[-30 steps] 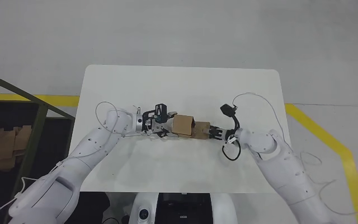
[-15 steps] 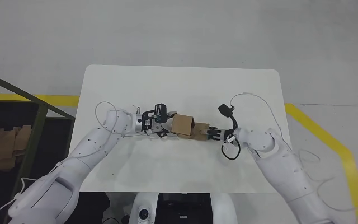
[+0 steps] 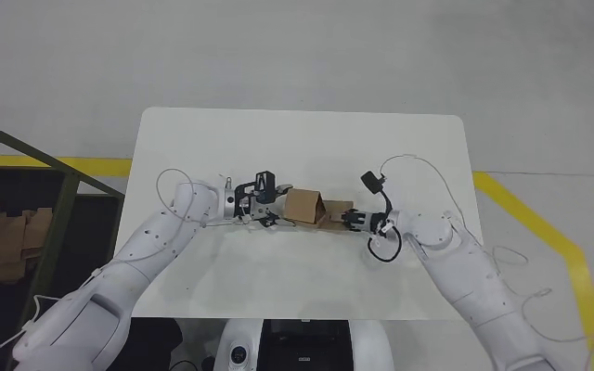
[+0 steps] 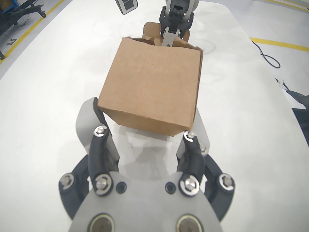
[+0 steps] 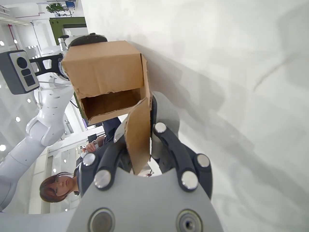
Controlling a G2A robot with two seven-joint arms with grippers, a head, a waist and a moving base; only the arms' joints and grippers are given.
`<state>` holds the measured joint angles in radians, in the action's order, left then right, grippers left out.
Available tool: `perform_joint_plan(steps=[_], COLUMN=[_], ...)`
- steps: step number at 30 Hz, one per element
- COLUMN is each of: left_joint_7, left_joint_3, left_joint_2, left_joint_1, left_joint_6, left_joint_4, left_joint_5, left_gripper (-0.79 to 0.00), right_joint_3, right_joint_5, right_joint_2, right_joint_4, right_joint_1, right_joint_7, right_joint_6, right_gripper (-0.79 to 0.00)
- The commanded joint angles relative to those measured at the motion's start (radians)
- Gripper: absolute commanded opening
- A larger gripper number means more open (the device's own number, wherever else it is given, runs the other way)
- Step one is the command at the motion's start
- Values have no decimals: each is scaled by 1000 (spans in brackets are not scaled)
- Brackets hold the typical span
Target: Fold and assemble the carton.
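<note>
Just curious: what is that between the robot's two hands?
The carton, in the top view: left hand at its closed end, right hand pinching a flap at its open end.

I'm looking at a white table point(image 3: 186, 139) with rounded corners. The brown carton point(image 3: 303, 206) is about mid-table, slightly nearer the near edge, its open end facing right. It is held up off the table. Faint grey scuffs point(image 4: 208, 47) mark the surface beside it.
</note>
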<state>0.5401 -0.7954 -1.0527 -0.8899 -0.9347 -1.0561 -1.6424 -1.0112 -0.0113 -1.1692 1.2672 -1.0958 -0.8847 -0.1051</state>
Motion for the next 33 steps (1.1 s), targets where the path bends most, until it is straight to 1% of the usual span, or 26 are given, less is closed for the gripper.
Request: perform_joint_plan(steps=[1,6,9,15,21,25,30,33], left_joint_7=[1,0,-1,-4,-3,-4,-5,-8], left_joint_3=[0,0,-1,-3,-3,-5,-6,-5], left_joint_2=[0,0,1,1,2,2,3,2], left_joint_1=[-1,-1,-2,-3,-4,-5,-5,-5], left_joint_6=[-1,0,2,0,0,0,-2,-3], left_joint_4=[-2,-5,-6,-6,-9,-8,-6,-4], left_joint_5=[-1,0,-1,1,-3,0,0,-1], left_gripper=[-191,-191,-188,-194,-194,-194,-194,-200], right_joint_3=[8,31,39,54,63,62,33,7], right_joint_5=[-5,-28,-33,-60,-116,-134,-141,-141], right_joint_2=[-2,-10,-13,-17,-16,-14,-5,3], right_joint_4=[3,13,13,37,99,133,189,216], right_joint_1=[7,28,35,40,38,33,2,-24], right_joint_7=[7,26,35,55,68,66,59,62], right_joint_6=[11,48,62,93,158,179,189,191], right_gripper=[-782,-730,-677,-674,-662,-631,-548,-514])
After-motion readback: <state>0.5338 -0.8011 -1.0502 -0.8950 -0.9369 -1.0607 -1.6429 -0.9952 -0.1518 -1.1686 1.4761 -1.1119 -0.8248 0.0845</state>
